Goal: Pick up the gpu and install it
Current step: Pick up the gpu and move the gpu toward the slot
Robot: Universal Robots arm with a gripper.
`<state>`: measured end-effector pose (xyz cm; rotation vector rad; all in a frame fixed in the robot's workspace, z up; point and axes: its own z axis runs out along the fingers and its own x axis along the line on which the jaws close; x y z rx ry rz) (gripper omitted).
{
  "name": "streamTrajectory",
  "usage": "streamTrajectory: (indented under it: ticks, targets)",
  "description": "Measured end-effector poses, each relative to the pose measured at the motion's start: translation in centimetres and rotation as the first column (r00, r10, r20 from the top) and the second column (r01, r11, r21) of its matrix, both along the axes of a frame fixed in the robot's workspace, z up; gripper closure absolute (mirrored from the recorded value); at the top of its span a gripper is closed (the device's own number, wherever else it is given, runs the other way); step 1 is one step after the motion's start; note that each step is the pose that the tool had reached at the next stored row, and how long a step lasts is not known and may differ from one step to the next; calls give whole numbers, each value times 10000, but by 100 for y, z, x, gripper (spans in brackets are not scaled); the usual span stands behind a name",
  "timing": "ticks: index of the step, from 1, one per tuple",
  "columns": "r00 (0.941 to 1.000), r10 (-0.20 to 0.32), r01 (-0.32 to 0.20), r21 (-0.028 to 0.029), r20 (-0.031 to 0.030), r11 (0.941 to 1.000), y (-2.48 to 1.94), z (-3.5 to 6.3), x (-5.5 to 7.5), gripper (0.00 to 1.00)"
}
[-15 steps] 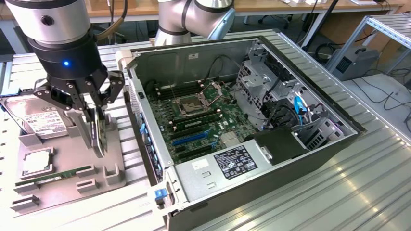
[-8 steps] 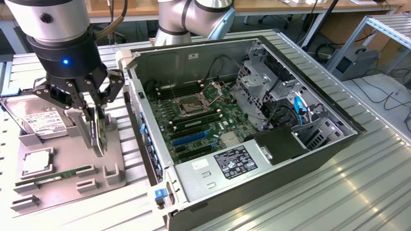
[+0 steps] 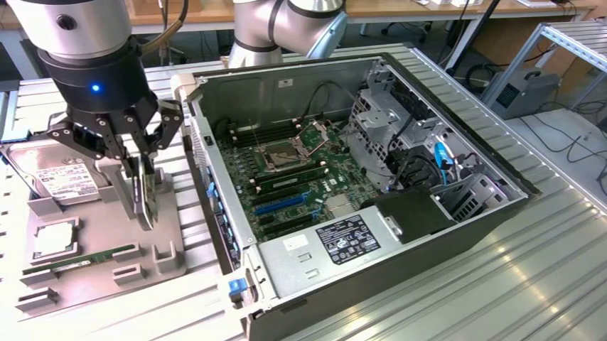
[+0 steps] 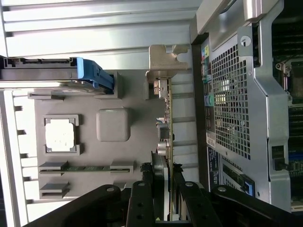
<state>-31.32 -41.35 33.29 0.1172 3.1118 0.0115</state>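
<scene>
Exterior view: the gpu [image 3: 144,190] was seen held on edge in the jaws above the grey parts tray [image 3: 104,273], on the counter [image 3: 531,270] just beside the open computer case [image 3: 399,284], at its outer wall on the exterior view's left. The jaws were set down over the card's upper edge and closed on it, one on each face; in the wrist view the gpu [image 4: 166,127] was seen edge-on between them, with its silver bracket [image 4: 163,61] at the far end. The card had been raised off its slot. On the same tray a hard drive [image 3: 57,181], a processor [image 3: 54,240] and a RAM stick [image 3: 81,260] were laid apart from the card.

The pick-up was judged to be the step in hand. A further straight vertical lift would be called for, with the board kept upright. The grip appeared to sit away from the bracket end, so sagging at that end should be watched, and the nearby case wall should be kept clear of.
</scene>
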Motion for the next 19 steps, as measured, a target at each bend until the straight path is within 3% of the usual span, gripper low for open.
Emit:
streamTrajectory:
  ticks: [19]
  targets:
    - [10000, 0, 0, -1, 0, 10000, 0, 69, 0, 73]
